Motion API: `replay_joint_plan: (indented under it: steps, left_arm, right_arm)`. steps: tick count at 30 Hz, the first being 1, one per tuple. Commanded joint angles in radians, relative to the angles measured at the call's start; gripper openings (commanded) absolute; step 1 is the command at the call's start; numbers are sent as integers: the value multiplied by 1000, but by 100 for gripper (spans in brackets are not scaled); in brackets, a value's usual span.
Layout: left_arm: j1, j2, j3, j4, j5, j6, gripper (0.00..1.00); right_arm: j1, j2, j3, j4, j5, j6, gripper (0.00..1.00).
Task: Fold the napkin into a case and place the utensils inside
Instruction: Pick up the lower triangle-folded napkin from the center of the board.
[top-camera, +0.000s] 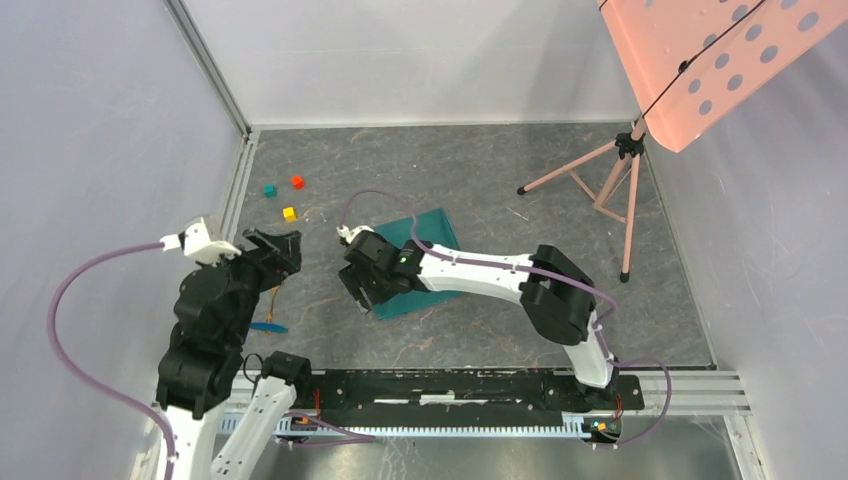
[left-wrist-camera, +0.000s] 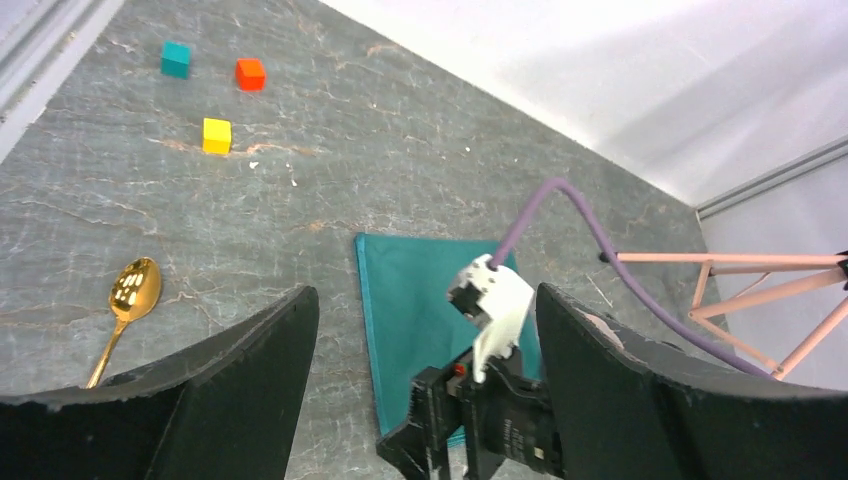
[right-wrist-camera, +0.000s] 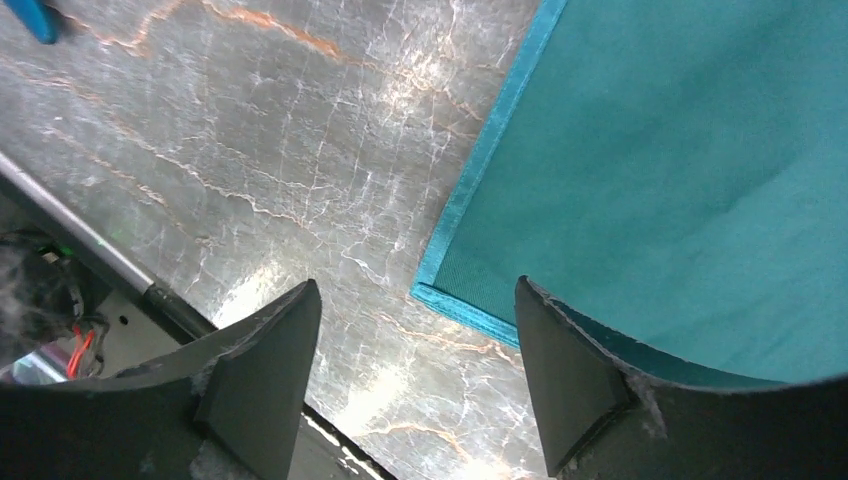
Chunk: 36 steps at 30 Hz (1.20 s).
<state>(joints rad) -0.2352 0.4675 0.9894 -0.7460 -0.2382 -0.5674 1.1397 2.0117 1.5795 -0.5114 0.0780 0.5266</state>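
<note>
Arms (top-camera: 478, 272) black-jointed, white links; purple cables (left-wrist-camera: 556, 185); matte black wedge fingers (right-wrist-camera: 262, 370).

Overhead and both close wrist views share the napkin (top-camera: 432, 230).

Napkin mid-worktop, utensils to its left

The napkin (top-camera: 432, 232) lies flat at the centre of the worktop (top-camera: 480, 170), with the right gripper (right-wrist-camera: 415, 385) over its near left corner. Left of it lie the spoon (left-wrist-camera: 133, 290) and, nearer the arm bases, a slim utensil (top-camera: 268, 327). Three cubes (top-camera: 289, 213) sit behind them, and a tripod stand (top-camera: 600, 185) is at the far right.
</note>
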Motion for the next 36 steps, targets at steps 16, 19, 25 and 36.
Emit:
replay_joint_plan:
  steps: [16,19,25,36]
  left_arm:
    - [2,-177,-7,-123,8,28,87]
    - [2,-177,7,-130,5,42,87]
    - [2,-176,11,-144,0,51,88]
    - [2,33,-86,-110,101,-93,89]
  right_arm:
    - [76,276,235,-278,174,68,59]
    - [75,303,226,-280,183,62,52]
    - [74,285,137,-212,203,45,28]
    - [12,-14,-217,250,64,-68,0]
